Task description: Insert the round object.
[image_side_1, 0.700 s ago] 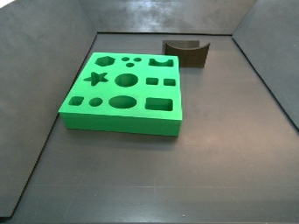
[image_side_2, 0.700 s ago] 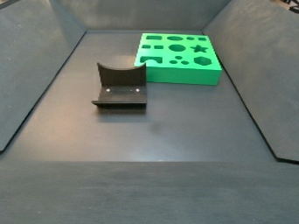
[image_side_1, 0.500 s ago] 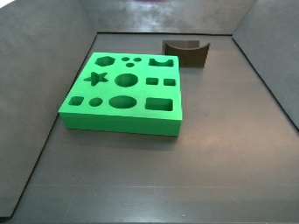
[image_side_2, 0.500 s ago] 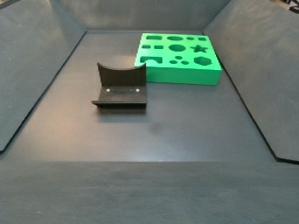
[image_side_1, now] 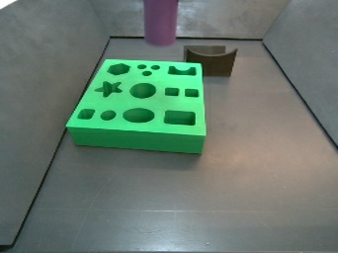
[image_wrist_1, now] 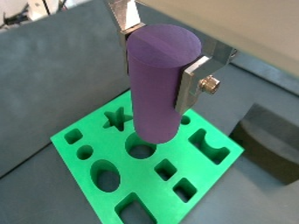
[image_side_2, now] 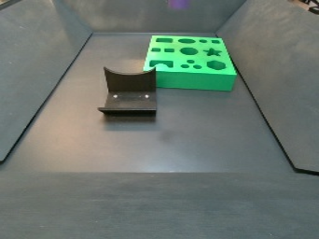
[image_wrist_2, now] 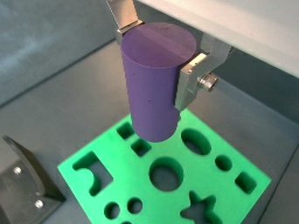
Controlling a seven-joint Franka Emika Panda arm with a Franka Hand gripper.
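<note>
My gripper (image_wrist_1: 160, 66) is shut on the round object (image_wrist_1: 160, 80), a tall smooth purple cylinder peg held upright between the silver fingers (image_wrist_1: 193, 81); both wrist views show it (image_wrist_2: 156, 80). It hangs above the green block (image_wrist_1: 105, 157), which has several shaped holes, with its lower end over the area near a round hole (image_wrist_1: 142, 150). In a side view the peg (image_side_1: 160, 22) comes down from the upper edge above the block's (image_side_1: 140, 138) far side. The other side view shows only its tip (image_side_2: 180, 4), beyond the block (image_side_2: 189, 78). The gripper itself is out of both side views.
The dark fixture (image_side_2: 127, 93), with a curved notch, stands on the dark floor beside the green block; it also shows in a side view (image_side_1: 211, 59) and in both wrist views (image_wrist_1: 271, 140) (image_wrist_2: 26, 179). Sloped grey walls (image_side_1: 53, 89) surround the floor.
The purple peg has come into both side views from above; earlier neither side view showed it. The green block and the fixture have not moved.
</note>
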